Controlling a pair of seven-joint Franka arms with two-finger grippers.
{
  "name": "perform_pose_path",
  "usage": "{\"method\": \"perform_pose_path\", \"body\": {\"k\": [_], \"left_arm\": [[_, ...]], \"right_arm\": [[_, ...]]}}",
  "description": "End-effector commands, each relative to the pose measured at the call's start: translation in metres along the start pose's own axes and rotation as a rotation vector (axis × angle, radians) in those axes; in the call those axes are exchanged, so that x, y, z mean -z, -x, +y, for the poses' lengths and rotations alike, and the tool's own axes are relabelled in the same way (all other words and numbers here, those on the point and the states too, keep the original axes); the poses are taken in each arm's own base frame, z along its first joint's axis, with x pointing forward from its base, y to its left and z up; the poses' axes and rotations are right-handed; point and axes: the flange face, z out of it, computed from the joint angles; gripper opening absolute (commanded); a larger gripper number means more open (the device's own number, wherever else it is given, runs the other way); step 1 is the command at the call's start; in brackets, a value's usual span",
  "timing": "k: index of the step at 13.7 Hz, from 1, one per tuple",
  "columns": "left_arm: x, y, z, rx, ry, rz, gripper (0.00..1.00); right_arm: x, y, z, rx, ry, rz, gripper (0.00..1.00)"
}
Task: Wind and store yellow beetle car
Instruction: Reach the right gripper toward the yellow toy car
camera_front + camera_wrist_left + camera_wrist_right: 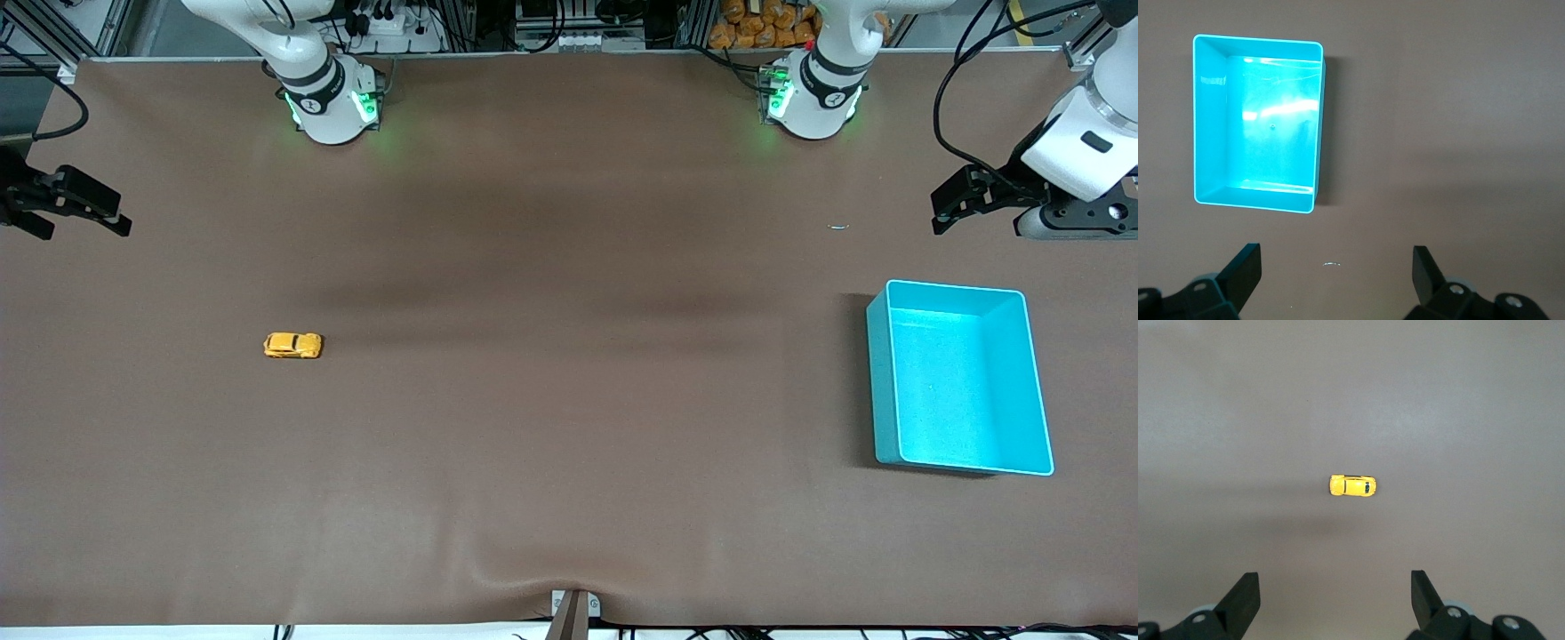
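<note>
The yellow beetle car (292, 345) stands on its wheels on the brown table toward the right arm's end, alone on the cloth; the right wrist view shows the car (1353, 485) from above. My right gripper (89, 213) hangs open and empty high over the table's edge at that end, well away from the car; its fingers (1245, 597) are spread wide. My left gripper (956, 209) hangs open and empty over the table near the teal bin (960, 462), its fingers (1425, 270) wide apart.
The teal bin (1199, 120) stands empty toward the left arm's end. A small pale speck (839, 227) lies on the cloth between the bin and the left arm's base (811, 98). The right arm's base (331, 102) stands at the table's back edge.
</note>
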Motion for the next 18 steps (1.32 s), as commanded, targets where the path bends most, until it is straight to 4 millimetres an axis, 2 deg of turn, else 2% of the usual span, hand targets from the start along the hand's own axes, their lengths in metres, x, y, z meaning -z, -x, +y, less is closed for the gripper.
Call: {"method": "perform_pose_path", "body": {"k": [1, 7, 9, 11, 13, 16, 18], "left_arm": [[0.008, 0.003, -0.002, -0.013, -0.024, 0.015, 1.00], [0.008, 0.003, -0.003, -0.012, -0.021, 0.017, 1.00], [0.012, -0.001, -0.017, 0.018, -0.012, 0.027, 1.00], [0.013, -0.001, -0.014, 0.013, -0.009, 0.028, 1.00], [0.013, -0.001, -0.012, 0.009, -0.010, 0.030, 1.00], [0.011, -0.003, -0.017, 0.018, -0.011, 0.030, 1.00], [0.011, -0.004, -0.018, 0.020, -0.011, 0.031, 1.00]], "right_arm": [[0.009, 0.008, -0.007, 0.005, -0.008, 0.007, 1.00], [0.010, 0.011, -0.006, 0.013, -0.009, 0.007, 1.00], [0.010, 0.011, -0.007, 0.017, -0.009, 0.006, 1.00], [0.003, 0.010, -0.009, 0.041, -0.011, -0.022, 1.00], [-0.019, 0.006, -0.013, 0.197, -0.018, -0.079, 1.00], [-0.050, -0.010, -0.010, 0.257, -0.022, -0.102, 1.00], [-0.089, -0.019, -0.012, 0.331, -0.030, -0.132, 1.00]]}}
